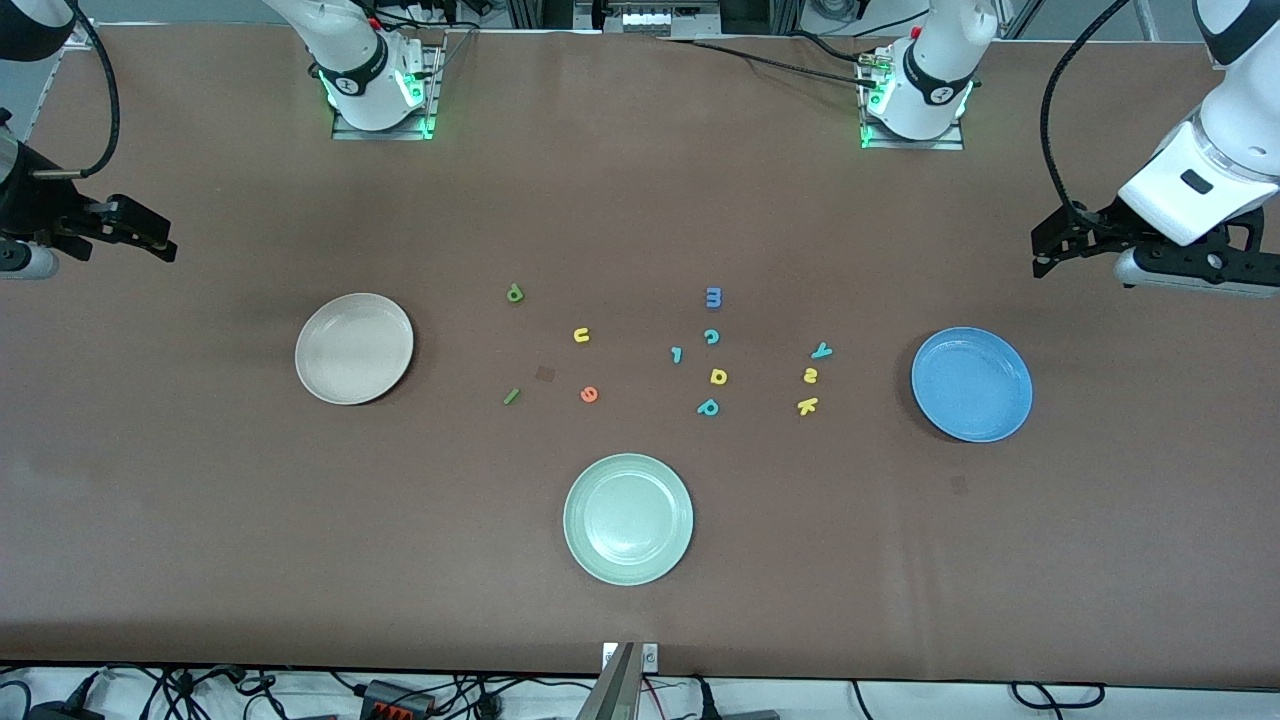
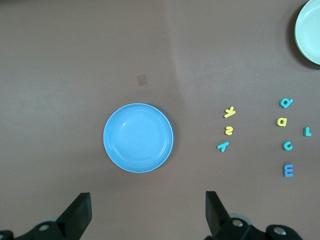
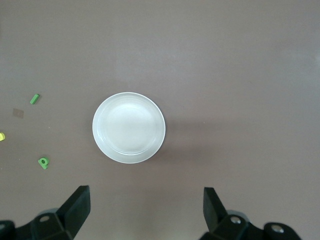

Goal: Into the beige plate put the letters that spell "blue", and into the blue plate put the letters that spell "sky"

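Observation:
The beige plate (image 1: 354,348) (image 3: 129,127) lies toward the right arm's end and the blue plate (image 1: 972,384) (image 2: 138,138) toward the left arm's end. On the table between them lie the green b (image 1: 514,293), yellow u (image 1: 581,335), green l (image 1: 511,396) and orange e (image 1: 589,394). Beside the blue plate lie the teal y (image 1: 821,350), yellow s (image 1: 810,375) and yellow k (image 1: 807,405). My left gripper (image 1: 1042,252) (image 2: 147,202) hangs open and empty over bare table by the blue plate. My right gripper (image 1: 165,238) (image 3: 145,200) hangs open and empty by the beige plate.
A pale green plate (image 1: 628,518) sits nearest the front camera. Other letters lie mid-table: a blue m (image 1: 713,297), teal c (image 1: 711,336), small teal hooked letter (image 1: 676,354), yellow a (image 1: 718,376) and teal p (image 1: 708,407).

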